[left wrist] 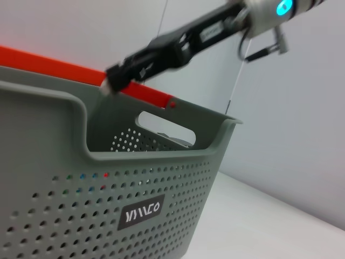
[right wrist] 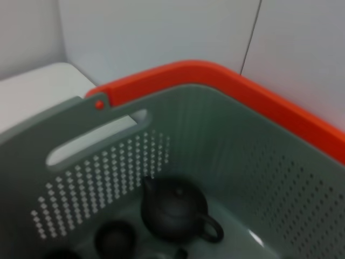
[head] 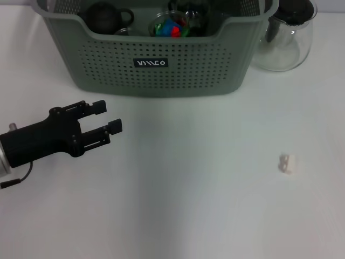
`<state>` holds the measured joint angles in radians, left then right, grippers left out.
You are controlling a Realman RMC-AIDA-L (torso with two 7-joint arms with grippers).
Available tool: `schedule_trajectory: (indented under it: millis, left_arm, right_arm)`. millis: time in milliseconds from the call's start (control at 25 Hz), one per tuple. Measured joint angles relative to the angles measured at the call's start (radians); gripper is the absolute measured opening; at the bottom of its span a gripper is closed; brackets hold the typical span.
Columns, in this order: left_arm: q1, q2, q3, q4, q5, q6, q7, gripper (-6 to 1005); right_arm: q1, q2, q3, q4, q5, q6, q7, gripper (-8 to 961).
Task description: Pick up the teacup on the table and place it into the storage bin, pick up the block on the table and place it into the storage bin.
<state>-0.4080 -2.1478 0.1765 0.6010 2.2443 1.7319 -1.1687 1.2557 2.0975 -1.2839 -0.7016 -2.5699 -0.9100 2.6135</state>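
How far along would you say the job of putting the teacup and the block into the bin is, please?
Done, apparently: a small dark teacup sits beside the dark teapot inside the grey-green perforated storage bin. In hand: nothing certain; the left gripper hangs open and empty, and the right gripper is above the bin. Left: the small white block lies on the white table.

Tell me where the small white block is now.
In the head view, the white block lies alone on the table, on the robot's right, well in front of the storage bin.
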Motion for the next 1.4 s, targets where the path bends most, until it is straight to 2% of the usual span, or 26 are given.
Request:
schedule_trajectory:
  millis: [120, 240, 680, 960, 1080, 1200, 1280, 1400]
  left_arm:
    - [0.000, 0.000, 0.000, -0.010, 0.000, 0.000, -0.001, 701]
    - [0.000, -0.001, 0.000, -0.012, 0.000, 0.000, 0.000, 701]
    - [0.005, -0.001, 0.002, -0.012, 0.000, 0.000, 0.004, 701]
    - [0.011, -0.001, 0.000, -0.012, 0.000, 0.001, 0.004, 702]
    - [0.011, -0.001, 0.000, -0.012, 0.000, 0.002, 0.004, 702]
    - [0.010, -0.001, 0.000, -0.012, 0.000, 0.003, 0.005, 702]
    - [0.008, -0.001, 0.000, -0.012, 0.000, 0.005, 0.004, 702]
    - [0.007, 0.000, 0.000, -0.012, 0.000, 0.007, 0.004, 702]
  right_arm:
    - [0.074, 0.000, -0.001, 0.134, -0.039, 0.073, 0.041, 437]
    - [0.098, 0.005, -0.007, 0.200, -0.062, 0.111, 0.064, 437]
    - [0.058, 0.008, -0.019, 0.225, 0.028, 0.115, -0.006, 438]
    - [0.041, 0.006, -0.032, 0.201, 0.030, 0.117, -0.004, 509]
    - [0.001, 0.004, -0.028, 0.132, 0.043, 0.097, -0.003, 539]
    - [-0.083, 0.002, -0.030, -0.030, 0.078, 0.038, -0.008, 548]
    - [-0.182, 0.001, -0.030, -0.218, 0.116, -0.039, -0.023, 548]
    - [-0.368, -0.004, -0.012, -0.573, 0.227, -0.202, -0.081, 546]
